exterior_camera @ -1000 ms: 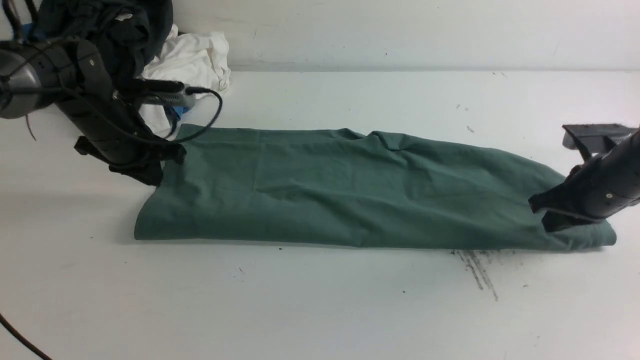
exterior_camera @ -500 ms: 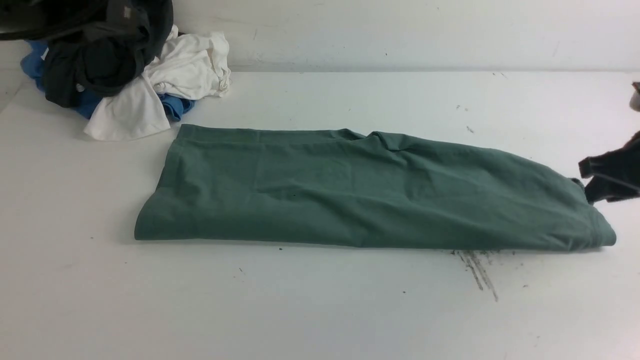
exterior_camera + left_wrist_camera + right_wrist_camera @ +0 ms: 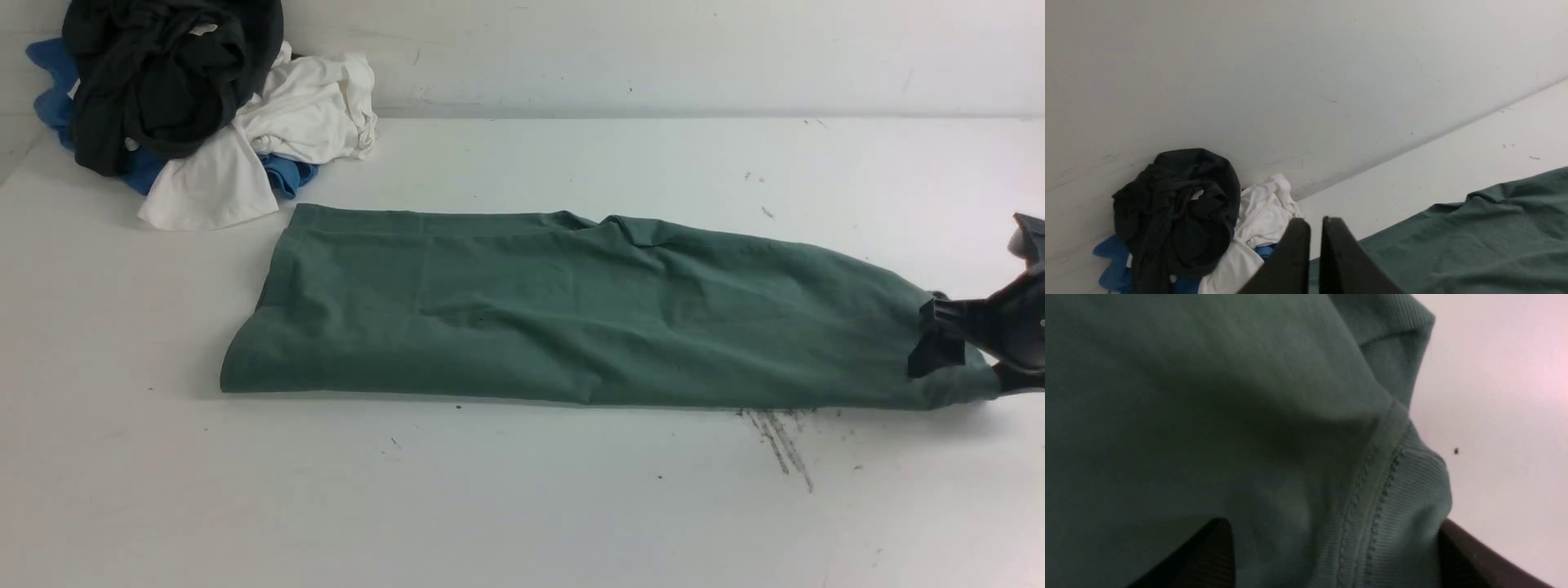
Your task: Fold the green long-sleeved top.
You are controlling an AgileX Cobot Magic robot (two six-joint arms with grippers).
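Note:
The green long-sleeved top (image 3: 571, 318) lies on the white table as a long folded strip running left to right. My right gripper (image 3: 963, 367) is low at the strip's right end. In the right wrist view it (image 3: 1339, 547) stands open, its dark fingers (image 3: 1208, 555) wide apart with a ribbed, stitched edge of the top (image 3: 1404, 486) between them. My left gripper (image 3: 1316, 222) is out of the front view. The left wrist view shows it shut and empty, raised high and well away from the top's (image 3: 1474, 237) left end.
A pile of clothes sits at the back left against the wall: a black garment (image 3: 163, 73), a white one (image 3: 302, 106) and a blue one (image 3: 49, 82). Dark scuff marks (image 3: 780, 441) streak the table in front of the strip's right part.
The left arm has lifted away from the top's left end and out of the front view. The right gripper opened, drew back to the right, then returned to the right end.

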